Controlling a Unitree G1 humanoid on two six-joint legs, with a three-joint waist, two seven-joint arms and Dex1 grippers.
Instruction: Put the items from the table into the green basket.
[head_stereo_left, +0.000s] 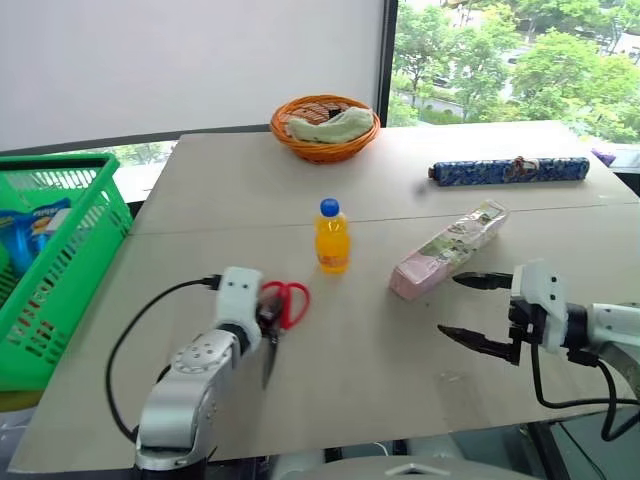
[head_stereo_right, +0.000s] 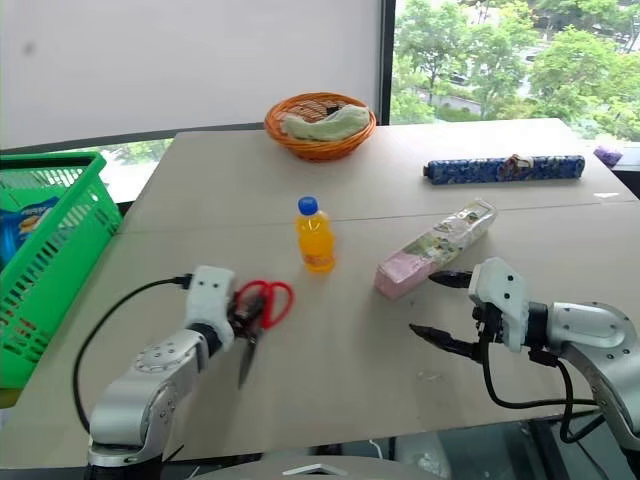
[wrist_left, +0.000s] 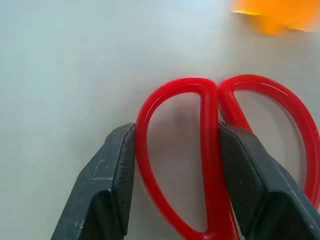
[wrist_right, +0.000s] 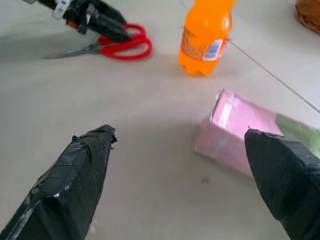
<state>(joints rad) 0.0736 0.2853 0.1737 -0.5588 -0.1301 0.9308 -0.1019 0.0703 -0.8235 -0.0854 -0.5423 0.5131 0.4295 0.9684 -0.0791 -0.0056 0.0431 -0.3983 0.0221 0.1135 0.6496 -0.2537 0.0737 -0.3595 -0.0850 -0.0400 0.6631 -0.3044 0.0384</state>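
From the head, the left claw (head_stereo_left: 268, 318) grips the red-handled scissors (head_stereo_left: 281, 312) on the table (head_stereo_left: 360, 380) beside the orange bottle (head_stereo_left: 332, 238), the green basket (head_stereo_left: 70, 262) holds blue packets (head_stereo_left: 30, 228), while the right wrist shows the right claw (wrist_right: 182, 170) wide open, empty, near the pink packet (wrist_right: 240, 137).

Looks like office/lab rm: plain beige table (head_stereo_left: 400, 190) by big window (head_stereo_left: 520, 60) w/ trees outside, white blind.
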